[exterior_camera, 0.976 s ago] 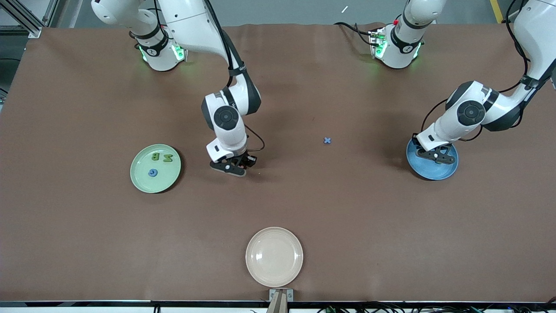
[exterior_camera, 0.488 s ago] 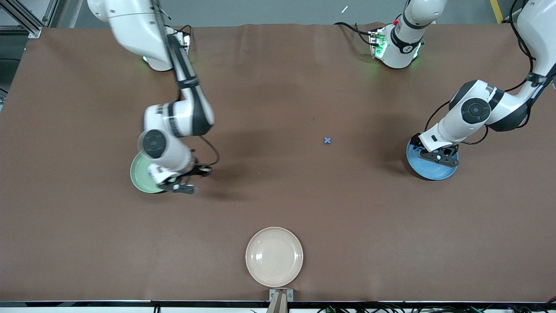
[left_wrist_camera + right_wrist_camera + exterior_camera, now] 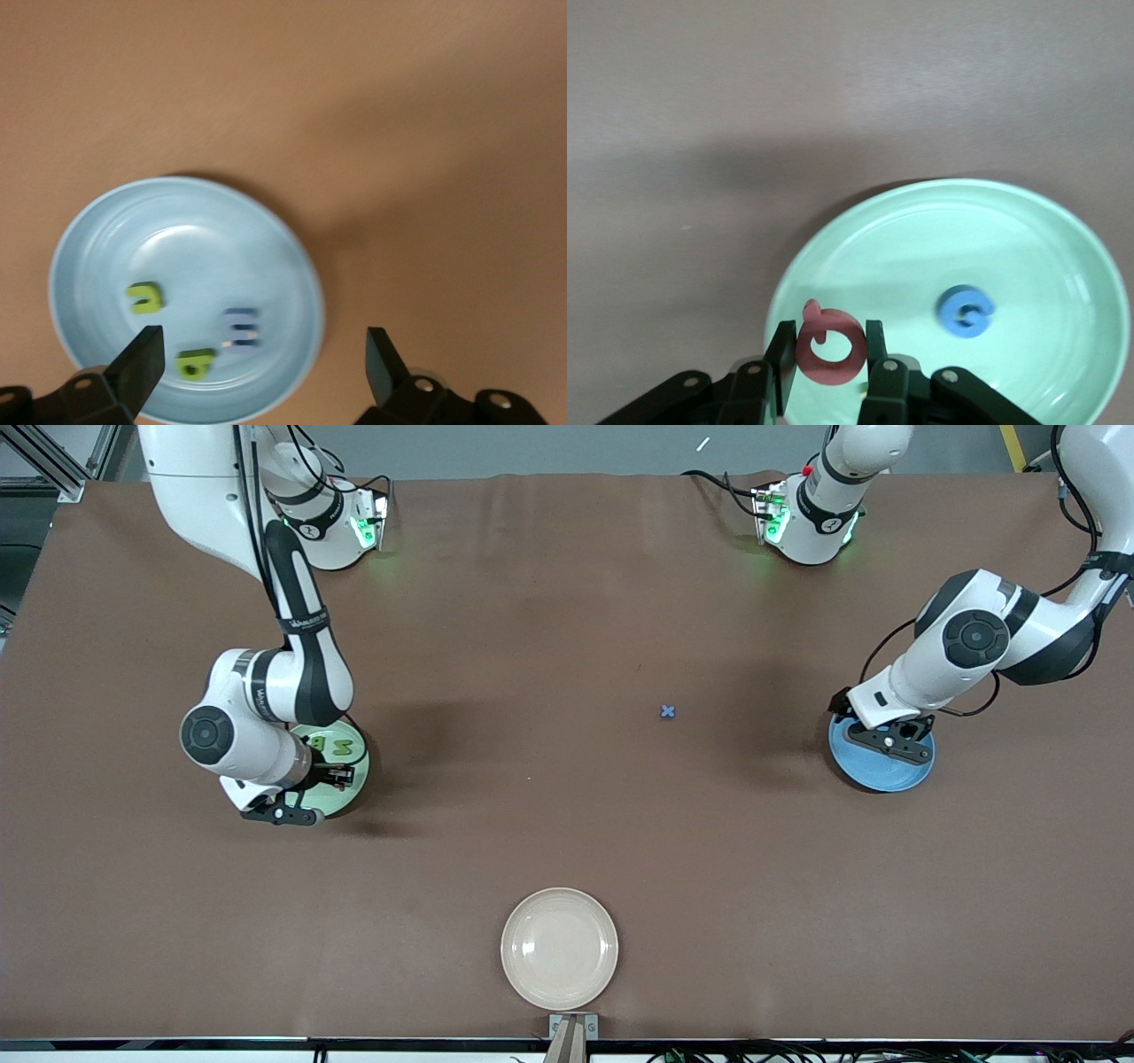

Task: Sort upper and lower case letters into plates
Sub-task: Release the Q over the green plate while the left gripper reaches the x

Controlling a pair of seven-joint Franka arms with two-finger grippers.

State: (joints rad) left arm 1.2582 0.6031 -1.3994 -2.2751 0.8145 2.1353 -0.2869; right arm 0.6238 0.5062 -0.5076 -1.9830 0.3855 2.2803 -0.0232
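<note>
My right gripper (image 3: 827, 354) is shut on the pink Q (image 3: 827, 348) and hangs over the edge of the pale green plate (image 3: 1028, 239). A blue G (image 3: 966, 312) lies in that plate, and in the front view a green N (image 3: 340, 748) shows beside the arm. My left gripper (image 3: 263, 354) is open over the bright blue plate (image 3: 177, 230). That plate holds two green lowercase letters (image 3: 144, 297) and a blue m (image 3: 241, 327). A blue x (image 3: 667, 711) lies alone on the table between the two plates.
A cream-beige plate (image 3: 559, 948) sits by the table edge nearest the front camera. The brown table (image 3: 567, 824) is bare between the plates except for the blue x. Both arm bases stand along the edge farthest from the front camera.
My right arm has swung from the middle of the table to over the pale green plate, carrying the pink Q. My left gripper has opened and risen slightly over the blue plate.
</note>
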